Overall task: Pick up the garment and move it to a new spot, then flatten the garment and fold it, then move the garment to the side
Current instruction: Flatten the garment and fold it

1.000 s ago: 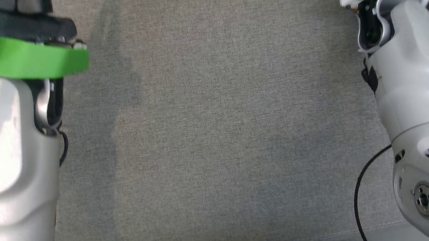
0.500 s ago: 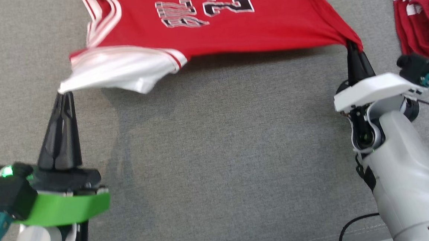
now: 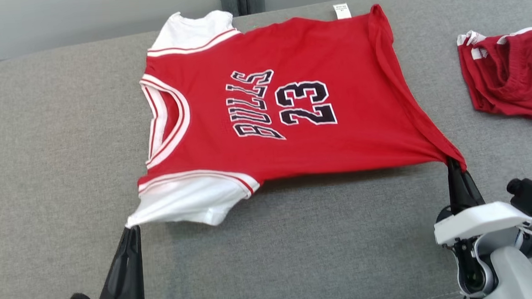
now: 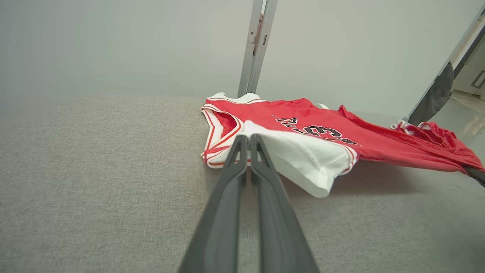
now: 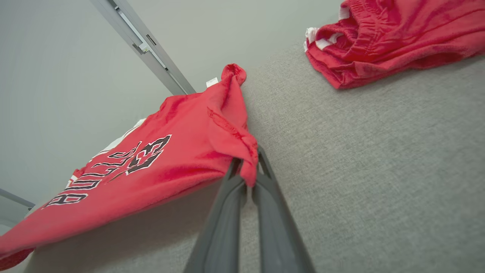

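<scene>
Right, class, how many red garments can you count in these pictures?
2. The jersey is spread across the middle, its near corners pinched by the left gripper and right gripper; a crumpled red garment lies at the far right. Others may be out of frame.

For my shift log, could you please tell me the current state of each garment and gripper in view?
jersey: unfolded, print side up, far edge on the grey cushion, near edge lifted and stretched between the grippers.
left gripper: shut on the jersey's white sleeve.
right gripper: shut on the jersey's red hem corner.
second red garment: crumpled, lying on the cushion, apart from the jersey.
</scene>
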Controlling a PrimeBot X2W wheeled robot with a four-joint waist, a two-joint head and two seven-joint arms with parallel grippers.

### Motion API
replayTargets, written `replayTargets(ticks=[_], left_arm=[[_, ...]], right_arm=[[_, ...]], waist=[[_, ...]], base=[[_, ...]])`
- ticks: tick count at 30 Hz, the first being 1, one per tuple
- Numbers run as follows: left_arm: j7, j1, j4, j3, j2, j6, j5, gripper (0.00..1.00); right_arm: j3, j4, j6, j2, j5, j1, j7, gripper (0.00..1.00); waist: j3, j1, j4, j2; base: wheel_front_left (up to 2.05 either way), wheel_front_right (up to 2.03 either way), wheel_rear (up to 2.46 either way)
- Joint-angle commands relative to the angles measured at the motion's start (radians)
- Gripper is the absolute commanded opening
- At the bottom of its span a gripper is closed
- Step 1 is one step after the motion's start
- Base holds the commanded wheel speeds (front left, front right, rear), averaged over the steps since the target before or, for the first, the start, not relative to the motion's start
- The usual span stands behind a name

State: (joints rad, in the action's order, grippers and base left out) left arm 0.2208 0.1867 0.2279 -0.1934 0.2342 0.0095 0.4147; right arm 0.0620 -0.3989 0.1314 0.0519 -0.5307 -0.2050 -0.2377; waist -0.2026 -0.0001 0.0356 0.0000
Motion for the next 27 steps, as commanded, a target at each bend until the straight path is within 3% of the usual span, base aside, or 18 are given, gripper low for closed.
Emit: replayTargets(ticks=[1, 11, 27], left_arm=[[-0.009, 0.035, 0.010, -0.001, 0.007, 0.005, 0.006, 0.00], [-0.071, 0.163, 0.076, -0.027, 0.026, 0.018, 0.025, 0.00], [-0.072, 0.103, -0.013, -0.072, 0.003, -0.012, 0.052, 0.00]], right_arm=[[0.008, 0.018, -0.002, 0.003, 0.009, 0.038, 0.007, 0.00], [0.017, 0.126, -0.002, 0.000, -0.006, 0.176, 0.060, 0.00], [-0.001, 0.077, -0.002, 0.000, -0.025, 0.160, 0.064, 0.00]], waist=[[0.039, 0.0001, 0.002, 0.0000], [0.083, 0.0001, 0.001, 0.0000], [0.106, 0.0001, 0.012, 0.0000]], base=[[0.00, 0.00, 0.00], [0.00, 0.00, 0.00], [0.00, 0.00, 0.00]])
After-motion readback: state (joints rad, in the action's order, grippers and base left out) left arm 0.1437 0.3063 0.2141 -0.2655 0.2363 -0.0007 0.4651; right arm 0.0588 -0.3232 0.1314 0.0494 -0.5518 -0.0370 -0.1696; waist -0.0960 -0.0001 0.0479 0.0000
